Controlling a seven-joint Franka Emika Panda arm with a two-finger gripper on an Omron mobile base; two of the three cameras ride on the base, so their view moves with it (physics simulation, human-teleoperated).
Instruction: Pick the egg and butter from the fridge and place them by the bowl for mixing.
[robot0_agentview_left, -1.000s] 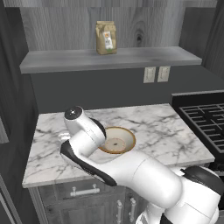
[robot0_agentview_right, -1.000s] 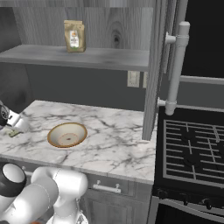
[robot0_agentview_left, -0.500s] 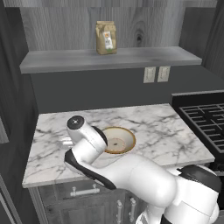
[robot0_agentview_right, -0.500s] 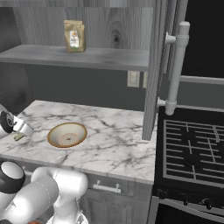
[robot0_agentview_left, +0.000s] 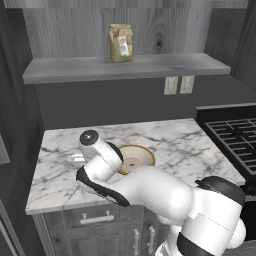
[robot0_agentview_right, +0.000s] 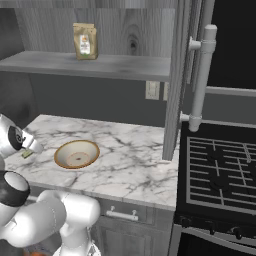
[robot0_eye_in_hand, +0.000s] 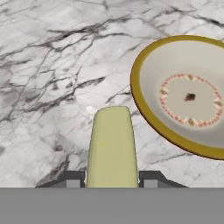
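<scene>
Left base view: arm bent low over marble bench (robot0_agentview_left: 200, 150), wrist covering near-left part of bowl (robot0_agentview_left: 136, 156). Claw itself hidden behind wrist; grip not judged from this side. Paper bag (robot0_agentview_left: 121, 43) upright on shelf (robot0_agentview_left: 165, 64) above, outlets (robot0_agentview_left: 179, 85) on back wall, stove (robot0_agentview_left: 235, 135) at right.

Right base view: wrist low at left edge of bench, bowl (robot0_agentview_right: 76, 153) just to its right. Small olive piece, taken to be butter (robot0_agentview_right: 27, 154), visible below wrist, close over marble left of bowl. Open wall cabinet door (robot0_agentview_right: 176, 75) with pale handle (robot0_agentview_right: 202, 75) standing right of bench.

Hand view: claw (robot0_eye_in_hand: 112, 177) clenched on butter (robot0_eye_in_hand: 111, 146), stick projecting straight ahead between dark fingertips (robot0_eye_in_hand: 151, 177), long axis along approach line. Bowl (robot0_eye_in_hand: 183, 94) up and to right of stick tip, close but apart. Small white spot, possibly egg (robot0_eye_in_hand: 90, 109), on marble just past tip on left; too small to confirm. Judged: bare marble directly ahead, beside bowl rim, suits set-down; lowering needed, little sideways travel.
</scene>
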